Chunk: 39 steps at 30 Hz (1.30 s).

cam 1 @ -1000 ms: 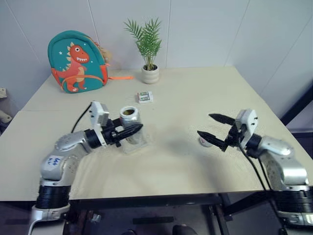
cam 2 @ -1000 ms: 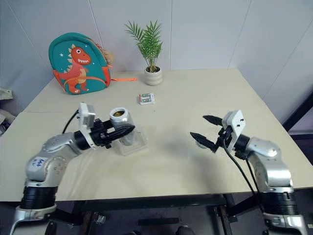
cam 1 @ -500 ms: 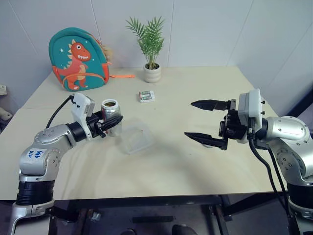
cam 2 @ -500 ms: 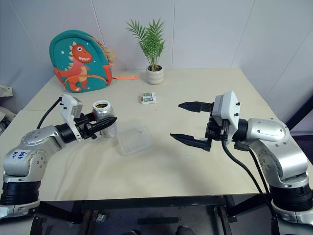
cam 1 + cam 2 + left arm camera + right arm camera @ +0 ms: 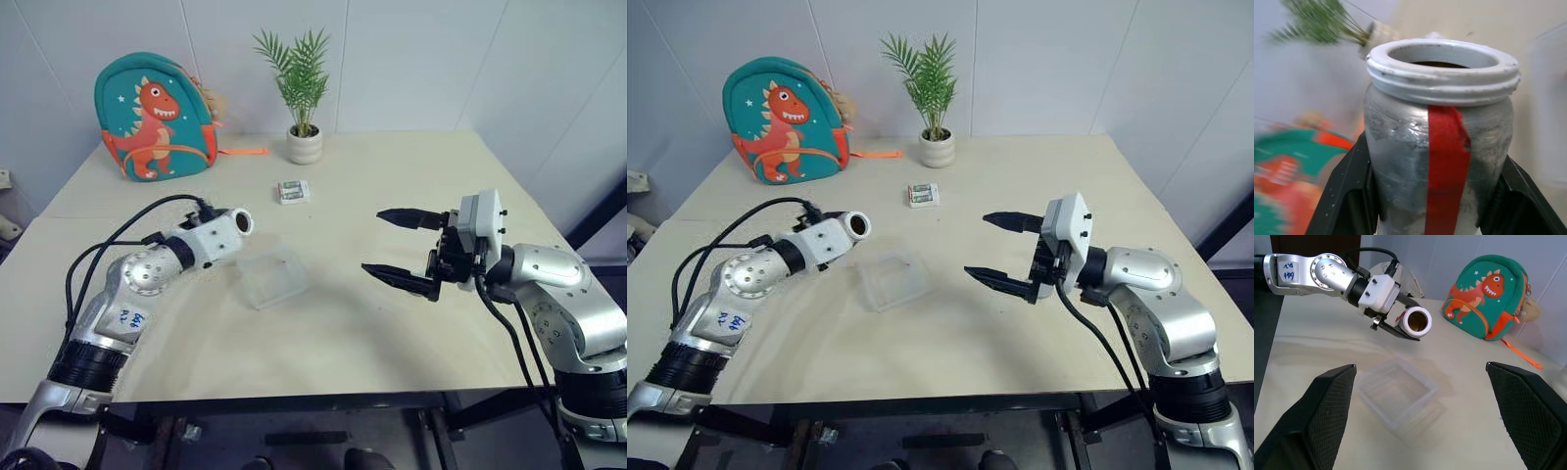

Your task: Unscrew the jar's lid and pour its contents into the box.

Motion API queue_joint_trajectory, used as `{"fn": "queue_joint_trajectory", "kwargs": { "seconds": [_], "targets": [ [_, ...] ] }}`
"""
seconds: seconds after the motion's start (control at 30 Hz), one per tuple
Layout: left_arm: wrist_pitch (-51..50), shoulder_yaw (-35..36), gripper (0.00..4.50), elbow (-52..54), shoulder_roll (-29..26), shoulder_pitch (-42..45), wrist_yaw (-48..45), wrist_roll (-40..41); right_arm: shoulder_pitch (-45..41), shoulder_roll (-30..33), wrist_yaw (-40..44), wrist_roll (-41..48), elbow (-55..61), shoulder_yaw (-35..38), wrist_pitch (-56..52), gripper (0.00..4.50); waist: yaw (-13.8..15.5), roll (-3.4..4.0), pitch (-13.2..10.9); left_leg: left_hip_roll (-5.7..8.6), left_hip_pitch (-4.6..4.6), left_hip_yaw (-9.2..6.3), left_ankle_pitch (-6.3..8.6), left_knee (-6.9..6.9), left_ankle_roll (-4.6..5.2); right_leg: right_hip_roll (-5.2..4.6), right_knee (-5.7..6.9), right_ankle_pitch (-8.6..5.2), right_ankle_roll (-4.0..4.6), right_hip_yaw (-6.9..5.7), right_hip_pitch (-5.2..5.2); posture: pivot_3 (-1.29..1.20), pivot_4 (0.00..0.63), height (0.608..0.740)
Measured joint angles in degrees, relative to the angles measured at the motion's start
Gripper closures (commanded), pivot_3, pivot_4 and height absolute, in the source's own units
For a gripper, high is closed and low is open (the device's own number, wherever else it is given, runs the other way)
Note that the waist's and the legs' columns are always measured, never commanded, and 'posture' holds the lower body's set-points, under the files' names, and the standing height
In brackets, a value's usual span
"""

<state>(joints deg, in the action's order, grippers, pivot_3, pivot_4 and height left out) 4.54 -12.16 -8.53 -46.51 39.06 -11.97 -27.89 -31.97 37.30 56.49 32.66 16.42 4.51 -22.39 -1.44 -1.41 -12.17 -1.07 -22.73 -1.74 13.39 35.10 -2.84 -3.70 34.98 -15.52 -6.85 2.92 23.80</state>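
The left gripper (image 5: 1396, 328) has its fingers (image 5: 1344, 191) closed tight on the jar (image 5: 1442, 137), one at each side of the silvery wall. The jar is lifted above the table (image 5: 392, 176) and lies almost level, near the box (image 5: 272, 275). Its mouth is open, with no lid on the white threaded rim, and a red strip runs along its side. Inside the mouth something brown can be seen, but I cannot tell how much.

The box stands on the table, a clear shallow tray, just beside the jar and lower than it. Whether something is in it I cannot tell.

The right gripper (image 5: 400, 249) hangs over the table well apart from the box, its fingers (image 5: 397, 278) spread wide and holding nothing.

At the far edge stand a plant pot (image 5: 303, 145) with a green plant in it and a dinosaur backpack (image 5: 152, 117). A small packet (image 5: 291, 192) lies between the pot and the box.
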Motion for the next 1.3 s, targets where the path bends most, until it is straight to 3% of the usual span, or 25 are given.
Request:
{"fn": "queue_joint_trajectory", "kwargs": {
  "seconds": [0.1, 0.3, 0.5, 0.63, 1.03, 1.17, 1.3],
  "targets": [
    [3.8, -2.47, 2.5, -1.68, -3.43, 3.96, 11.93, -14.75, 0.02, -0.66, -0.63, -0.04, -0.02, -0.25, 0.0, 0.03, -0.16, 0.0, 0.0, 0.01, -0.11, 0.05, 0.03, 0.01, 0.04, 0.0, 0.01, 0.02, -0.05, 0.03, 0.12, 0.0, 0.15, 0.74],
    [10.83, -11.39, 2.5, -1.34, -5.45, 4.82, 25.48, -35.39, 0.18, -2.77, -2.2, -0.05, -0.12, -0.33, 0.0, 0.03, 0.02, 0.0, 0.0, 0.02, -0.31, 0.11, 0.06, 0.08, 0.1, -0.02, 0.05, 0.03, -0.1, 0.05, 0.27, 0.0, 0.15, 0.74],
    [8.74, -15.76, 2.5, -4.05, -3.82, 4.02, 31.66, -47.28, 0.18, -4.04, -3.55, -0.47, -0.46, -0.38, 0.0, 0.03, -0.13, 0.0, 0.01, 0.02, -0.49, 0.4, 0.04, 0.13, 0.11, 0.02, 0.53, 0.03, -0.1, 0.34, 0.79, 0.0, 0.15, 0.74],
    [6.08, -16.04, 2.5, -7.07, -3.67, 4.03, 33.14, -51.09, 0.6, -4.36, -4.92, -0.48, -0.43, -0.2, -0.02, 0.03, -0.17, 0.0, 0.01, 0.02, -0.42, 0.49, 0.02, 0.18, 0.13, 0.02, 0.67, 0.03, -0.1, 0.42, 0.82, 0.0, 0.15, 0.74],
    [8.22, -14.98, 2.5, -5.52, -3.57, 3.06, 32.18, -48.14, 1.6, -4.45, -6.65, -0.41, 0.12, 0.22, -0.01, 0.03, -0.16, -0.01, 0.01, 0.03, -0.44, 0.55, 0.03, 0.51, 0.13, 0.0, 0.9, 0.05, -0.12, 0.51, 0.81, 0.0, 0.15, 0.74],
    [10.34, -8.47, 2.5, -4.86, -3.05, 0.97, 26.92, -35.41, 1.72, -4.52, -6.63, -0.39, 0.1, 0.23, 0.09, 0.03, -0.2, -0.01, 0.01, 0.0, -0.43, 0.55, 0.03, 0.59, 0.13, 0.01, 0.99, 0.06, -0.11, 0.51, 0.81, 0.0, 0.15, 0.74],
    [8.11, 1.52, 2.5, -2.55, 0.81, -2.15, 14.92, -15.34, 1.85, -4.78, -6.31, -0.4, -0.02, 0.23, 0.52, 0.03, -0.1, -0.01, 0.01, 0.0, -0.45, 0.55, 0.03, 0.73, 0.13, -0.01, 1.01, 0.07, -0.1, 0.5, 0.78, 0.0, 0.15, 0.74]
  ]
}}
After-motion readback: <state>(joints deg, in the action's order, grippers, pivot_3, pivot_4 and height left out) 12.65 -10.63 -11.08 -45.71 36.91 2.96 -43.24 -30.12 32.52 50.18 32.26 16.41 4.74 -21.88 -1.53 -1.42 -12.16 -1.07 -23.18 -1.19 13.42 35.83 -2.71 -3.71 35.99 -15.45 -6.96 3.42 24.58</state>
